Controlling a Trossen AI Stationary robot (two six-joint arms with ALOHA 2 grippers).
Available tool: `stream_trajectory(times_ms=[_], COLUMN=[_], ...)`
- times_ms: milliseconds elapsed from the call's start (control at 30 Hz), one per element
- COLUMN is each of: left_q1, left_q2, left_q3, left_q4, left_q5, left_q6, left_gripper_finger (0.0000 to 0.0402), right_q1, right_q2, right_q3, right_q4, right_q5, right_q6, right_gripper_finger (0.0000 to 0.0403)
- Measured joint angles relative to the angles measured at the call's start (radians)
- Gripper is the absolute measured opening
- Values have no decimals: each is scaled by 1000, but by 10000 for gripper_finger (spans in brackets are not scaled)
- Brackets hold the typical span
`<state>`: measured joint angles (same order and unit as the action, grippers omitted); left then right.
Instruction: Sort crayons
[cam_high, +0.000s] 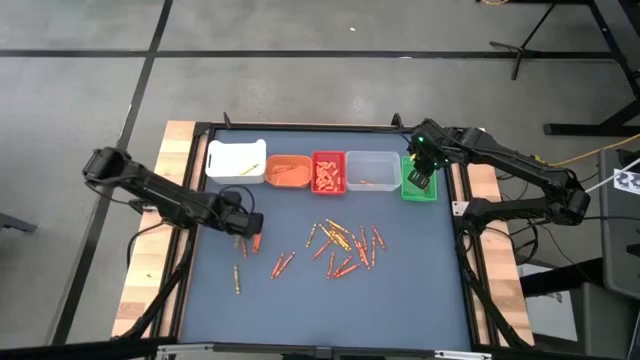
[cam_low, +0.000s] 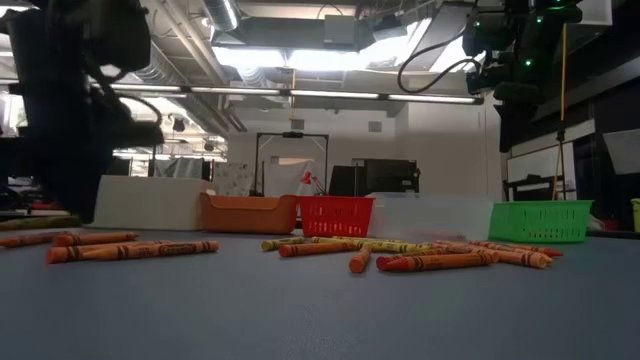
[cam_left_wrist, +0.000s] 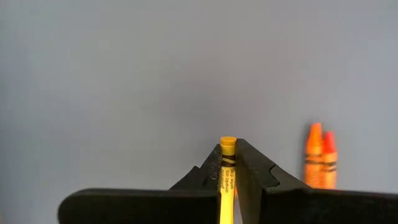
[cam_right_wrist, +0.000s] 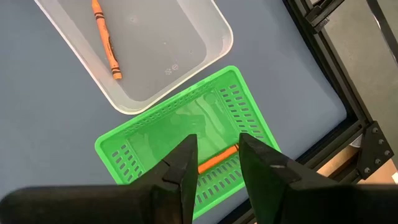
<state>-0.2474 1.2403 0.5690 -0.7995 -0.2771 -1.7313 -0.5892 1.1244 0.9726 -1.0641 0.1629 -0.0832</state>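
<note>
Several crayons (cam_high: 345, 245), mostly orange-red, lie scattered mid-table on the dark mat; the low view shows them lying flat (cam_low: 440, 260). My left gripper (cam_high: 248, 232) is over the mat's left part, shut on a yellow crayon (cam_left_wrist: 227, 171). Two orange crayons (cam_left_wrist: 320, 158) lie on the mat close beside it. My right gripper (cam_right_wrist: 217, 163) hangs open above the green bin (cam_right_wrist: 180, 124) at the far right, fingers pointing down. An orange crayon (cam_right_wrist: 219, 157) lies in that bin, seen between the fingers. My left gripper pinches the yellow crayon between its two fingers, with the flat end (cam_left_wrist: 227, 144) sticking out just past the fingertips. The crayon runs along the fingers, which point steeply down at the mat. I cannot tell whether its end touches the mat.
Along the far edge stand a white bin (cam_high: 236, 160), an orange bin (cam_high: 288, 171), a red bin (cam_high: 328, 172) with crayons, a clear bin (cam_right_wrist: 161, 50) with one orange crayon (cam_right_wrist: 106, 37), then the green bin. Bare mat lies near the table's front edge.
</note>
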Motion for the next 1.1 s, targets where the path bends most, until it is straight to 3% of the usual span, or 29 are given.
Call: stream_trajectory(times_ms=[433,667,900,1100], left_q1=[122,233,348,432], left_q2=[-235,-305,-304,-304], left_q3=[1,2,3,3], left_q4=[60,287,521,595], left_q5=[-185,-308,-310,-310], left_q6=[241,603,976,1213], left_gripper_finger=[9,9,9,9], right_q1=[0,0,0,1], right_q2=[0,0,0,0], right_q3=[0,0,0,0], right_q4=[1,36,81,113], right_q5=[-5,-130,-227,-295], right_q6=[0,0,0,54], right_gripper_finger=[115,115,115,115])
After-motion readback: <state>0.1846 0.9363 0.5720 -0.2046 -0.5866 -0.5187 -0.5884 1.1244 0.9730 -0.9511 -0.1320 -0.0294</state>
